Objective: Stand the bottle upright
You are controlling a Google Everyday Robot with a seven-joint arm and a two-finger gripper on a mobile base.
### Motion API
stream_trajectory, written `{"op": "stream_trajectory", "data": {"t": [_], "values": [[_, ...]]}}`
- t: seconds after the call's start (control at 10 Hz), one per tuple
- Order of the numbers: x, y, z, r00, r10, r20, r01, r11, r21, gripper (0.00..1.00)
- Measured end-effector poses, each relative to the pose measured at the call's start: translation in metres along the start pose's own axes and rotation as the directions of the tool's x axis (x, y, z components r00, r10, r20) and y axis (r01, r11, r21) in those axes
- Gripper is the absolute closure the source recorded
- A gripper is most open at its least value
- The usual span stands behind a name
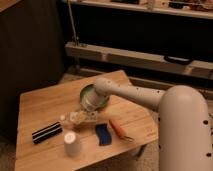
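The bottle (74, 119) lies on its side on the wooden table (40, 102), pale and translucent, with its small white cap end pointing left toward the striped block. My gripper (86, 117) hangs below the pale wrist (92, 98). It is a little above the table, at the right end of the bottle. That end of the bottle is partly hidden by the gripper. I cannot tell whether the gripper touches the bottle.
A black block with white stripes (46, 132) lies left of the bottle. A white paper cup (71, 144) stands near the front edge. A blue object (103, 134) and an orange object (119, 128) lie to the right. A dark wall and metal shelf rails stand behind.
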Motion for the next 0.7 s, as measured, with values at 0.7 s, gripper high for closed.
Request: {"op": "stream_trajectory", "data": {"t": [0.7], "values": [[-0.016, 0.016, 0.014, 0.998, 0.029, -0.056, -0.032, 0.998, -0.057, 0.2]]}}
